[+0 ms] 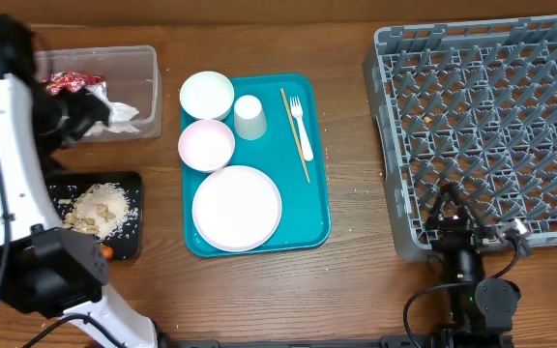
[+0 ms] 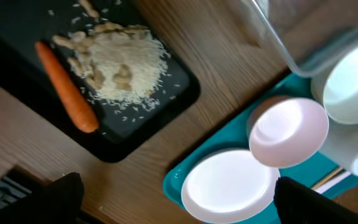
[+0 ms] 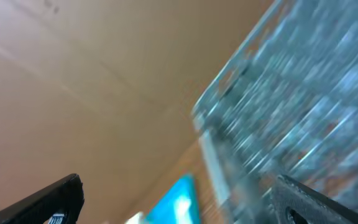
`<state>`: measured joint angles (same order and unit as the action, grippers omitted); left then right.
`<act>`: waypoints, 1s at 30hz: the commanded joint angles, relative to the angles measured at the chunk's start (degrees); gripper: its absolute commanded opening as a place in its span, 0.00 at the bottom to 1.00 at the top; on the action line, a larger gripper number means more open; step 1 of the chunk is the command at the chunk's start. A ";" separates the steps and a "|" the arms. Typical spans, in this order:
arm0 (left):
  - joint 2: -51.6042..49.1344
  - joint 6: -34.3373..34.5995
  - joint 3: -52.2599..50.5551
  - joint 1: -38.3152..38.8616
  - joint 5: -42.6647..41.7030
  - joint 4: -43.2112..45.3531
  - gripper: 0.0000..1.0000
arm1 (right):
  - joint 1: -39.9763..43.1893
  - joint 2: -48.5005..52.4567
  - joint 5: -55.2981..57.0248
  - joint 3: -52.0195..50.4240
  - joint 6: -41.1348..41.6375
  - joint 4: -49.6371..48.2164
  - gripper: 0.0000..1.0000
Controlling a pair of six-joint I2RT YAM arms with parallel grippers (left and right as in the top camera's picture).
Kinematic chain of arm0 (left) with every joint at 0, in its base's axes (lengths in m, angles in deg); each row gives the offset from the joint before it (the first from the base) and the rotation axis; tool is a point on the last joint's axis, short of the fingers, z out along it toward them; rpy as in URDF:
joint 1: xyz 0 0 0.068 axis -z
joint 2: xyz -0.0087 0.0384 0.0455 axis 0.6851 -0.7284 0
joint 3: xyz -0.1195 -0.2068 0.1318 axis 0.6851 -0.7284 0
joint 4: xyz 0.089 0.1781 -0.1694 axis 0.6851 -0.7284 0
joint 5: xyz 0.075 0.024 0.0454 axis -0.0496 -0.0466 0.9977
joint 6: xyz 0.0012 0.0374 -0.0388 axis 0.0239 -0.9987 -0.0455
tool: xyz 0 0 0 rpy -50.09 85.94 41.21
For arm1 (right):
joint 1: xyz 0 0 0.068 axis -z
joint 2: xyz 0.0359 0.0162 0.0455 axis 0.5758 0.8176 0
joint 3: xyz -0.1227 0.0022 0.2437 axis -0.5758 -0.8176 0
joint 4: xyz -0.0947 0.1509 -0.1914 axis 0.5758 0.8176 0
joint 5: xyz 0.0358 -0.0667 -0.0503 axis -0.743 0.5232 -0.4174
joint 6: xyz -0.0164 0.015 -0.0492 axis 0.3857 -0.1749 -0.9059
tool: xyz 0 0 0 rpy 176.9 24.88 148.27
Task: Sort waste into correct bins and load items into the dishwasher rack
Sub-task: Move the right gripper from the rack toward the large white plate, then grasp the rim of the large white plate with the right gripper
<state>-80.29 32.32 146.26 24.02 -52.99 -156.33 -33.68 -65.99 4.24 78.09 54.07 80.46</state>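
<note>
The clear tub (image 1: 148, 60) holds a red wrapper (image 1: 66, 82) and crumpled white napkins (image 1: 122, 113). My left gripper (image 1: 83, 114) hangs open and empty at its near edge; in the left wrist view (image 2: 179, 211) nothing is between the fingers. The black tray (image 1: 133, 184) holds rice and beige scraps (image 1: 100, 208) and an orange carrot (image 2: 67, 87). On the teal tray (image 1: 312, 208) lie a white plate (image 1: 237, 207), pink bowl (image 1: 206, 143), white bowl (image 1: 207, 95), cup (image 1: 249, 116), wooden stick (image 1: 295, 135) and fork (image 1: 301, 126). My right gripper (image 1: 451, 215) is open and empty at the near left corner of the grey rack (image 1: 491, 126).
The left arm's white body runs down the table's left side, over part of the black tray. The right wrist view is blurred and shows the rack (image 3: 303, 93) and a bit of the teal tray (image 3: 179, 199). Bare wood lies between the teal tray and the rack.
</note>
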 commanded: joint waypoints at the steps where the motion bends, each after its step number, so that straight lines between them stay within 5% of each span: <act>1: 1.60 -5.16 -0.87 -3.93 -3.93 -0.35 1.00 | 0.15 -0.02 -18.32 -0.57 18.38 0.17 1.00; 4: 1.60 -5.35 -2.64 -3.96 -4.55 -0.35 1.00 | 0.15 -0.02 -20.57 -0.57 22.56 -0.11 1.00; 10: 1.60 -5.31 -5.03 -3.58 -4.55 -0.15 1.00 | 0.15 -0.02 -29.40 1.38 14.47 -11.10 0.99; 17: 1.60 -3.13 -5.03 -3.58 -4.55 2.82 1.00 | 0.15 5.29 -23.98 19.80 -1.57 6.64 0.99; 24: 1.60 -3.15 -5.03 -3.58 -4.52 4.26 1.00 | -0.50 35.30 -24.46 51.28 -20.52 24.41 0.99; 30: 1.60 -3.15 -5.03 -3.58 -4.52 4.26 1.00 | -13.70 63.14 -17.81 79.54 -33.55 43.85 0.99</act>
<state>-80.23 28.38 141.43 20.02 -57.34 -152.02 -42.14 -9.66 -18.14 149.87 28.43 119.78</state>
